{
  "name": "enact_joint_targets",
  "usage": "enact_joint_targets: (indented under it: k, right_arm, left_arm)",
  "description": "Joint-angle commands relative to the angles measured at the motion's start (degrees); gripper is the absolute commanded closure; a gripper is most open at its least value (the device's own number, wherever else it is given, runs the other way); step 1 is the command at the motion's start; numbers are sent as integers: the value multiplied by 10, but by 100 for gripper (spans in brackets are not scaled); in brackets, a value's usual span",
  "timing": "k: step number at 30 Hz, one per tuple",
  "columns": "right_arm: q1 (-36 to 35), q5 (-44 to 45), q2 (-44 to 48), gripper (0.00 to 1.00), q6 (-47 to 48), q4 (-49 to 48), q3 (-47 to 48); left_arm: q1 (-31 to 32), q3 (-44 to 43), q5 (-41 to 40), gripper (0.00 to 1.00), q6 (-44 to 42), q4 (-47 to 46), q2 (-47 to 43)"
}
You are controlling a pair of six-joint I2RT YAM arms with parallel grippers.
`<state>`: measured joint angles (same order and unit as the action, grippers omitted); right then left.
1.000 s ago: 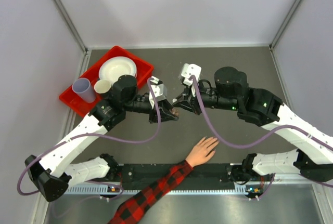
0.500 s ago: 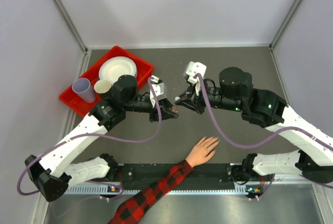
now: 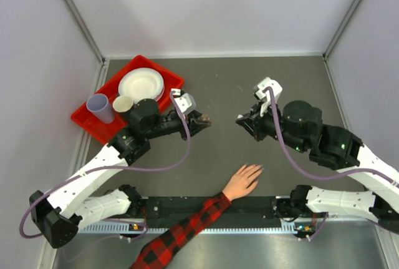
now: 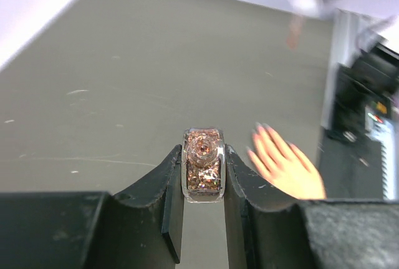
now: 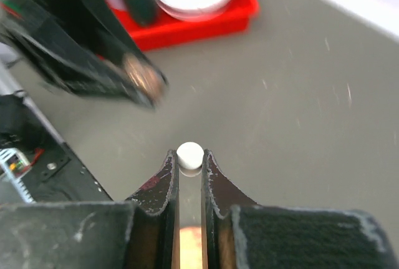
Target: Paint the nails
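Nails (image 3: 255,170) tipping a peach hand (image 3: 242,182), plaid sleeve (image 3: 181,231) behind, fingers spread flat on the dark table (image 3: 293,82) by the near edge. Beyond, left gripper (image 3: 203,120) clamped on a glittery copper bottle (image 4: 202,170); right gripper (image 3: 240,120) pinching a white cap (image 5: 189,154), well apart from the left. Farthest, at the left, red tray (image 3: 89,123) bearing plate (image 3: 141,83) and cups (image 3: 100,107).

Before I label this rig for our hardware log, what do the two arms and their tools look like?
The left arm and right arm have white tubular links joined by chunky, rounded black joints. A lilac cable loops loosely along each. A small white camera block sits at each wrist. The left tool and right tool are black, each with two tapered, curved fingers.
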<state>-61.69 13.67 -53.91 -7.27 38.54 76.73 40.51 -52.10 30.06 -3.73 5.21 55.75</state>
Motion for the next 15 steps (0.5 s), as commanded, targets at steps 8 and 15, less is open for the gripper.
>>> enact_joint_targets:
  k: [8,15]
  right_arm:
    - [88,133,149,100,-250,89,-271]
    - [90,183,178,100,-365,101,-366]
  left_arm:
    - [1,36,-98,100,75,-212,35]
    - [2,-4,-73,100,64,-220,105]
